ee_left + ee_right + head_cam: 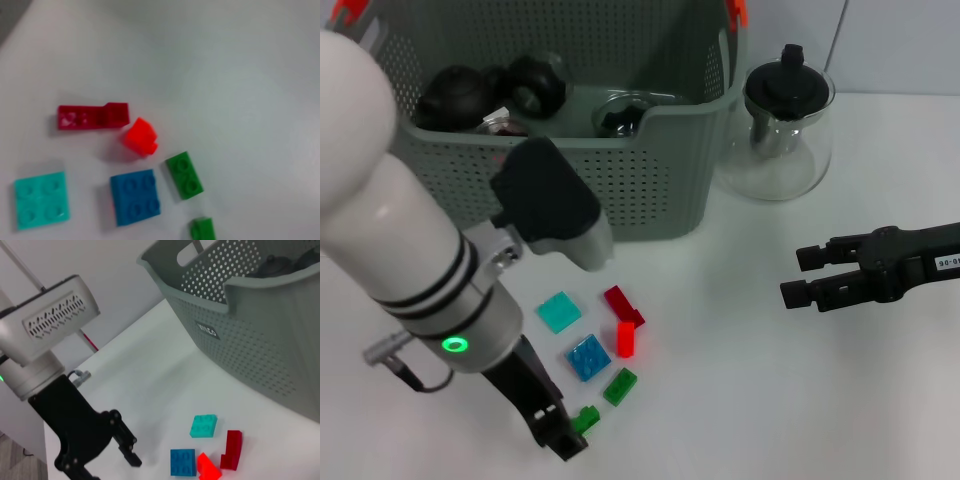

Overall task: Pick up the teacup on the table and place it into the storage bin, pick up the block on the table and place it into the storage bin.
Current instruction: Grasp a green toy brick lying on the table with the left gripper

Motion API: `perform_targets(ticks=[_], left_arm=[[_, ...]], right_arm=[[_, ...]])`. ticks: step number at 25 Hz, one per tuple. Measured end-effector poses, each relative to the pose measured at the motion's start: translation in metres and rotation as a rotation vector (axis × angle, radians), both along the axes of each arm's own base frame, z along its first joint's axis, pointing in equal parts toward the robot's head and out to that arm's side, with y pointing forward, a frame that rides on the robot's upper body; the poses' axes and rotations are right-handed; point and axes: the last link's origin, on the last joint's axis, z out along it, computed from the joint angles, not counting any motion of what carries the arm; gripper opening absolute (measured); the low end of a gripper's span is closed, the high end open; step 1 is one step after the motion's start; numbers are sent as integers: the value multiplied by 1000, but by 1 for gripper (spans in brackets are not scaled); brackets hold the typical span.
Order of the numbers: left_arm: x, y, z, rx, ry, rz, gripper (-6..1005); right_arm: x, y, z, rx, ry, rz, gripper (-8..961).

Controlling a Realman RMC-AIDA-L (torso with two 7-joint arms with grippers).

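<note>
On the storage bin (280,340) wall I see a small black label (205,330), letters unreadable; only the right wrist view shows it. Blocks lie on the white bench (740,380): a red block (625,338) beside a blue one (589,357). My left pincer (560,430) hangs nearby, spread; right pincer (805,275) spread, holding nothing.

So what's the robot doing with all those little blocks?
It is tidying things into the grey storage bin, which already holds dark teaware. The left claw is down on the table by a small green block, with other blocks lying beside it. The right claw waits open, off to the side, holding nothing.
</note>
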Motion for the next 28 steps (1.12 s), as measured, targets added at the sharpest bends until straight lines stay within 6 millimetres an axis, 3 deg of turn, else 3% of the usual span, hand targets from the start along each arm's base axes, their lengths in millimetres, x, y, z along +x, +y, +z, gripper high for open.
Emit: perform_targets(ticks=[8, 28], left_arm=[[5, -5, -22, 10, 25, -21, 542], [1, 0, -37, 51, 84, -56, 483]], right_arm=[[1, 0, 0, 5, -3, 6, 945], [2, 0, 0, 8, -4, 9, 946]])
